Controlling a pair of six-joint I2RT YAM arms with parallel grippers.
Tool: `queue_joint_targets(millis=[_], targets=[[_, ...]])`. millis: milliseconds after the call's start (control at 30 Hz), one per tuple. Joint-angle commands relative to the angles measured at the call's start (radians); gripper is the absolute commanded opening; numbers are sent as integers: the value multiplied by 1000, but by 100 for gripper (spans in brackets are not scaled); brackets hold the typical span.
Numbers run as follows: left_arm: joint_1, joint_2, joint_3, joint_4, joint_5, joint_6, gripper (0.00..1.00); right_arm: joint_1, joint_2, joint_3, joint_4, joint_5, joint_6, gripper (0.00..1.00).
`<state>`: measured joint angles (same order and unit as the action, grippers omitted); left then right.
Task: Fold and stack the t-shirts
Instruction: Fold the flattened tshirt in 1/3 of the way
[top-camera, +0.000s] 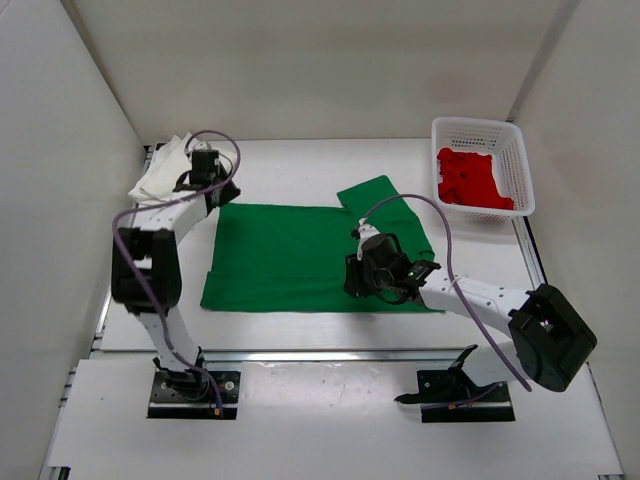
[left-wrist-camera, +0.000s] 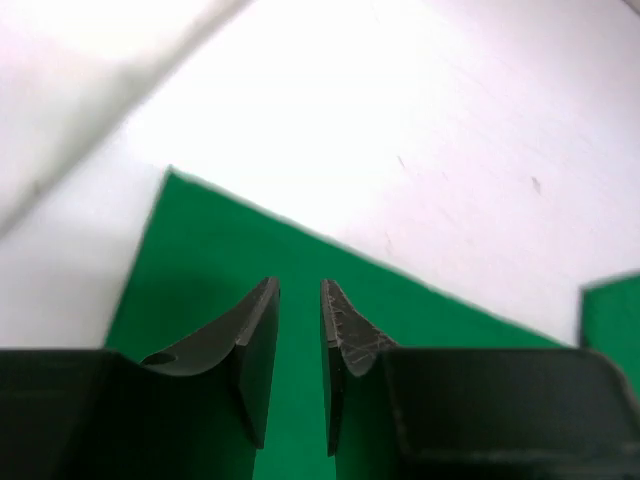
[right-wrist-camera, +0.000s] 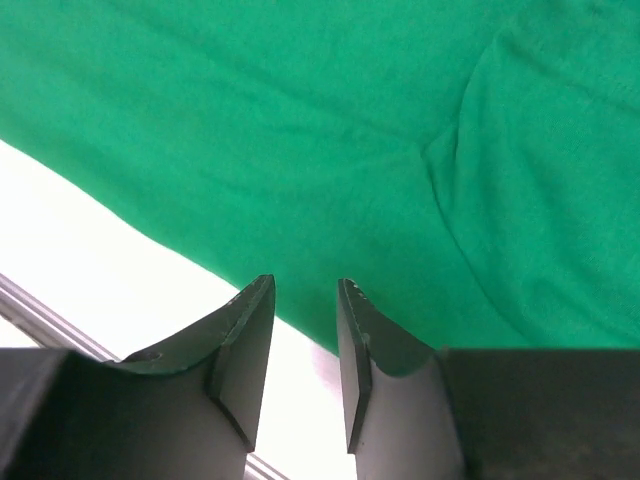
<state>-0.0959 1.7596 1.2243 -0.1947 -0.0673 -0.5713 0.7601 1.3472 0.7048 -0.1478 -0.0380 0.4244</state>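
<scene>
The green t-shirt (top-camera: 300, 255) lies spread flat in the middle of the table, one sleeve sticking out at the back right. The white t-shirt (top-camera: 165, 165) lies bunched at the back left corner. The red t-shirt (top-camera: 470, 180) lies crumpled in the white basket (top-camera: 520, 165). My left gripper (top-camera: 205, 190) hovers at the green shirt's back left corner (left-wrist-camera: 200, 260), its jaws a narrow gap apart and empty (left-wrist-camera: 300, 290). My right gripper (top-camera: 358, 275) is open and empty (right-wrist-camera: 305, 290) over the green shirt's front edge (right-wrist-camera: 300, 120), near the right side.
White walls close in the table on the left, back and right. A metal rail (top-camera: 320, 352) runs along the table's front edge. Bare white table (right-wrist-camera: 100, 250) shows just in front of the green shirt.
</scene>
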Motion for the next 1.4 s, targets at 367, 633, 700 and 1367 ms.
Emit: queue_joint_targets(millis=[367,633,700,1367], targets=[[96,302,340,-219,-82,136,35,-70,-34,-91,142,-115,-26,31],[93,365,402,-236,-55,140,46,-44,20,-70,151,-157,-42,29],[94,389,426,-259,-58,142,45,-45,17,-71,151,-149,-44,28],[79,443,474,-261,-63,143,36,-70,-7,-8,148,-143,-39,28]])
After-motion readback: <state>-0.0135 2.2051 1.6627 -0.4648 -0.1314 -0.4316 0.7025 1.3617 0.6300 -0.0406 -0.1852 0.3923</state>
